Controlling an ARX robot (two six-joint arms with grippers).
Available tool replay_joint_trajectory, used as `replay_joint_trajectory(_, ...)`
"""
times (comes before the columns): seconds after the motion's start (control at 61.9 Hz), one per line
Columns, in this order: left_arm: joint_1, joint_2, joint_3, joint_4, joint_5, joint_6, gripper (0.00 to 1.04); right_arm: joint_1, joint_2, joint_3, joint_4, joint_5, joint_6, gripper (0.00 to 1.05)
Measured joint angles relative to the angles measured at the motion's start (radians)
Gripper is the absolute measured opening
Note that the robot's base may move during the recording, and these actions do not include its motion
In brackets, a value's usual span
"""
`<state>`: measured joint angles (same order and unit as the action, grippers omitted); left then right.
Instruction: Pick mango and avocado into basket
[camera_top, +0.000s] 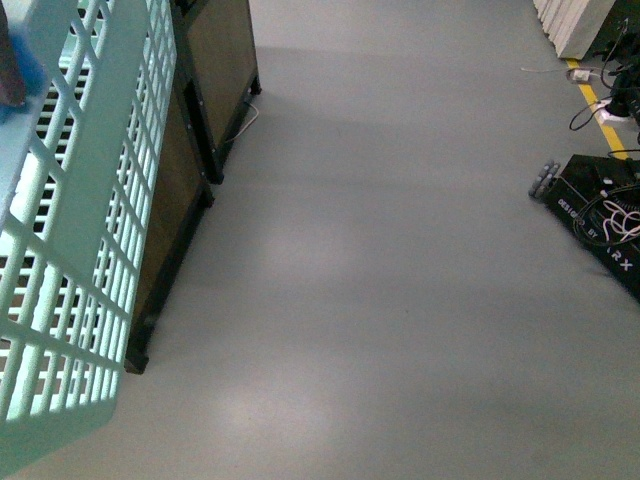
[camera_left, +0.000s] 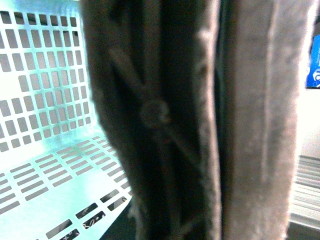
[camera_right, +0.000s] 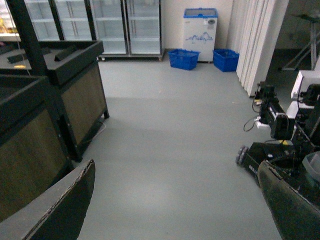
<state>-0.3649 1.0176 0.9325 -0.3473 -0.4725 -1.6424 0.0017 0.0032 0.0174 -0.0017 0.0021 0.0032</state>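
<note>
Closest in, the basket (camera_top: 90, 250) hangs tilted on the left, and the left end effector (camera_left: 216, 125) looks clenched on its blue handle (camera_left: 155, 115). Light, stiff plastic, I'd say, though it will swing. The right end effector (camera_right: 176, 169) is spread wide, holding nothing, over grey floor (camera_right: 170, 130). Beyond stands a dark bench (camera_right: 75, 75). No mango or avocado in view: smooth, roundish fruit, best gripped across the middle.
</note>
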Motion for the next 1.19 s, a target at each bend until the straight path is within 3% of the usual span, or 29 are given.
replay_joint_trajectory(1.195, -0.003, -0.001, 0.001, 0.0, 0.0, -0.001, 0.14, 0.0, 0.0, 0.0, 0.0, -0.001, 0.0, 0.96)
